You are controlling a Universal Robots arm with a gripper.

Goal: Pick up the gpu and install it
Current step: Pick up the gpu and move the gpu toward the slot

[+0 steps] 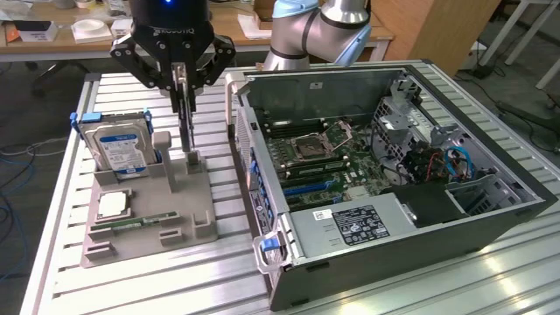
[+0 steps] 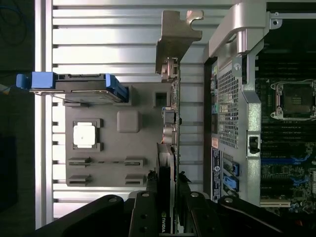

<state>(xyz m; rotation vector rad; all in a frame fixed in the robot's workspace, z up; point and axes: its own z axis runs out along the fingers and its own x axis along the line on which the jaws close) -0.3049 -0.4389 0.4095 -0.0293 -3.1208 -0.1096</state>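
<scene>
You are seeing the pick already done: the pincer is clamping narrow on the top edge of the gpu, which is hanging upright, edge-on, with its foot clear of the grey holder on the surface. The lift is done and the whole install is waiting (the motherboard in the open case is carrying no card).

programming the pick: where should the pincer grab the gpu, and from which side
Its upper long edge, from straight above. The gpu hangs on edge from the pincer, blade-thin, with both flat faces exposed to pinch.
</scene>
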